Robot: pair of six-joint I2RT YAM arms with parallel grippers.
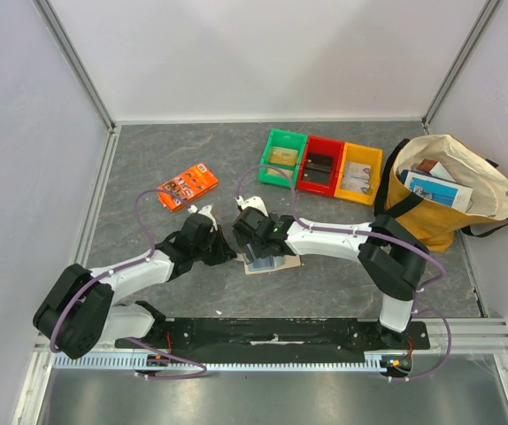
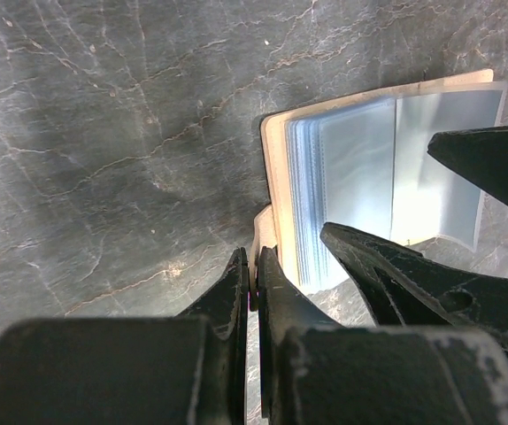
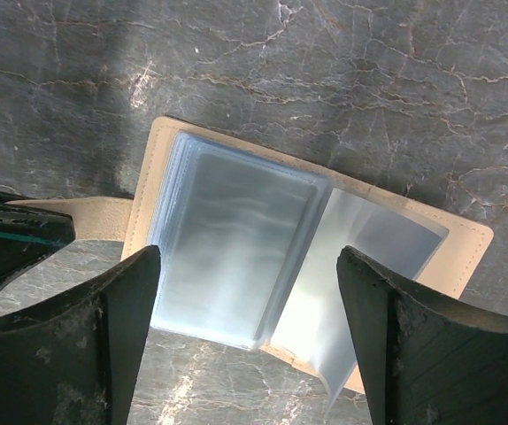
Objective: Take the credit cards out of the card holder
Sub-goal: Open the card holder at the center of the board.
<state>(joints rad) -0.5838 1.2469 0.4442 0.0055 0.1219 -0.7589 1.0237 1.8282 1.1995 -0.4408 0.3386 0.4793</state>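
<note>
The beige card holder (image 3: pixel 466 252) lies open on the grey table, its clear pale-blue sleeves (image 3: pixel 227 248) fanned up. It also shows in the left wrist view (image 2: pixel 276 168) and the top view (image 1: pixel 270 263). My left gripper (image 2: pixel 253 274) is shut on the holder's little beige tab (image 2: pixel 264 232). My right gripper (image 3: pixel 250 297) is open, hovering right over the sleeves with a finger on each side. No loose credit card shows; whether cards sit in the sleeves I cannot tell.
An orange picture packet (image 1: pixel 188 186) lies back left. Green (image 1: pixel 284 158), red (image 1: pixel 319 165) and yellow (image 1: pixel 360 173) bins stand at the back. A yellow-and-cream tote bag (image 1: pixel 444 190) stands at the right.
</note>
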